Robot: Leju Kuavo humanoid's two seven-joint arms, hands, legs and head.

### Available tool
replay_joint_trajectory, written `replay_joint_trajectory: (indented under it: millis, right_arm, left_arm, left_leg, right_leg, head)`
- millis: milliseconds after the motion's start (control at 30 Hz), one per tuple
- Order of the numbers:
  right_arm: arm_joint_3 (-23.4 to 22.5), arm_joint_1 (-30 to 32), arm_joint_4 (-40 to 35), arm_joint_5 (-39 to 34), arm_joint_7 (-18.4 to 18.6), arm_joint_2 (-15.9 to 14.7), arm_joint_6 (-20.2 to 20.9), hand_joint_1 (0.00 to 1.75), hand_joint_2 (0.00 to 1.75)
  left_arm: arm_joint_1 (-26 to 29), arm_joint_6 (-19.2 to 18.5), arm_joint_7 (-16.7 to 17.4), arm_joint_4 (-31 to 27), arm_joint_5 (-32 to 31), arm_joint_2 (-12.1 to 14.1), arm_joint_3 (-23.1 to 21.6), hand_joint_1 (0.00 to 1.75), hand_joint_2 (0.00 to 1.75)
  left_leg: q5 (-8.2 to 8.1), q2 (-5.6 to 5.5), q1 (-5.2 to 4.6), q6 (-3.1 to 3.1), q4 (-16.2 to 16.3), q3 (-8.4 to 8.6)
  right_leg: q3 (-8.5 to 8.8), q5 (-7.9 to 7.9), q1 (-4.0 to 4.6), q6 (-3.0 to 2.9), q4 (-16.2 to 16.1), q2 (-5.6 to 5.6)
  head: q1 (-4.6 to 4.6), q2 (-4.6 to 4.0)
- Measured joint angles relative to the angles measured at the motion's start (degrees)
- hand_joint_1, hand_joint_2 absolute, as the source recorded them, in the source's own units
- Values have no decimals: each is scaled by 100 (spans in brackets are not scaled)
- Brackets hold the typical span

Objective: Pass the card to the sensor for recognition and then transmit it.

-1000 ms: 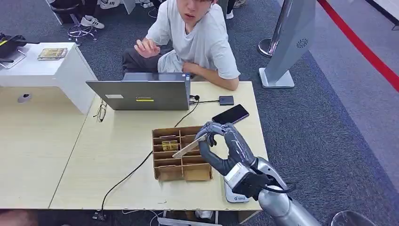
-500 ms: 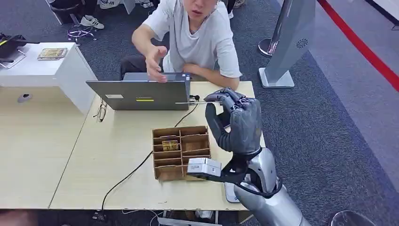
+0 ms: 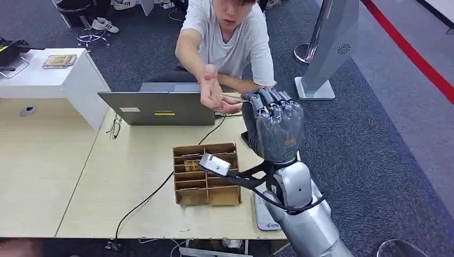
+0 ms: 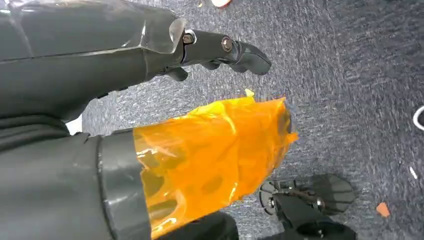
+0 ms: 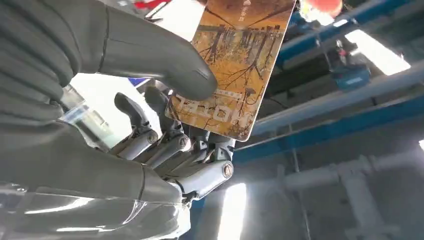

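Note:
My right hand (image 3: 274, 127) is raised above the table's right side, its back toward me. It pinches the card (image 3: 234, 98), seen edge-on in the head view. In the right wrist view the card (image 5: 234, 60) shows an autumn tree picture, with the thumb (image 5: 165, 67) pressed on its face and fingers (image 5: 172, 142) behind it. A person's hand (image 3: 213, 95) reaches over the laptop to the card's far end; I cannot tell whether it touches. My left hand (image 4: 125, 60) hangs over carpet holding nothing, its thumb (image 4: 215, 145) wrapped in orange tape.
A cardboard divider box (image 3: 206, 174) sits mid-table before a grey laptop (image 3: 160, 108). A white flat device (image 3: 262, 211) lies at the table's front edge, partly behind my forearm. A black cable (image 3: 155, 193) crosses the table. Glasses (image 3: 114, 127) lie beside the laptop.
My right hand has lifted the card from over the divider box up and toward the person. The person's hand has come forward over the laptop to meet the card.

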Motion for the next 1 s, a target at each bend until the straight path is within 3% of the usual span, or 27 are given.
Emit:
replay_joint_trajectory:
  millis: [67, 167, 233, 267, 300, 333, 433, 500, 1000]
  right_arm:
    - [0, -45, 103, 33, 42, 15, 50, 147, 175]
    - [2, -97, 238, 35, 94, 37, 116, 119, 175]
    - [4, -151, 361, 37, 164, 42, 212, 24, 175]
    - [13, -174, 414, 33, 193, 44, 254, 0, 175]
    - [37, -205, 486, -22, 206, 46, 366, 0, 175]
    - [77, -241, 545, -129, 199, 46, 510, 0, 0]
    - [270, -398, 773, -737, 86, 39, 1275, 0, 0]
    - [391, -471, 901, -925, 26, 28, 1487, 0, 0]
    - [787, -667, 1168, -1139, 35, -66, 1604, 0, 0]
  left_arm:
    - [0, -4, 11, 0, -11, -7, -26, 0, 0]
    - [-2, -9, 22, 0, -37, -7, -81, 0, 0]
    - [-5, -15, 31, 0, -53, -7, -116, 0, 0]
    - [-6, -22, 33, 0, -53, -7, -127, 0, 0]
    - [-7, -31, 46, 0, -55, -7, -144, 0, 0]
    - [-7, -33, 46, 0, -55, -7, -151, 0, 0]
    - [-12, -52, 46, 0, -53, -7, -162, 0, 0]
    - [-13, -63, 46, 0, -55, -4, -184, 0, 0]
    - [-1, -66, 44, 0, -20, -5, -232, 0, 0]
  left_leg:
    - [2, -1, 0, -4, 0, 0]
    - [2, -1, -1, -4, 0, -1]
    - [2, -1, -1, -4, 0, -2]
    - [2, -1, -2, -3, 0, -2]
    - [2, -1, -2, -3, 0, -3]
    - [2, 0, -2, -3, 0, -2]
    - [2, 3, -2, -3, 0, 1]
    - [2, 4, -2, -4, 0, 1]
    - [3, 2, -2, -5, 0, -2]
  right_leg:
    - [0, 0, 0, 0, 0, 0]
    - [0, 0, 0, 0, 1, 0]
    - [0, 0, 0, 0, 1, 0]
    - [0, 0, 0, 0, 1, 0]
    - [0, 0, 0, 0, 1, 0]
    - [0, 0, 0, 0, 1, 0]
    - [-1, 1, 0, 0, 1, 8]
    - [-1, 1, 0, -1, 1, 7]
    - [-4, 1, 0, -1, 1, 5]
  head:
    - [0, 0]
    - [-2, 0]
    - [0, 0]
    - [2, 0]
    - [0, 0]
    - [0, 0]
    - [-2, 0]
    - [0, 0]
    - [0, 0]
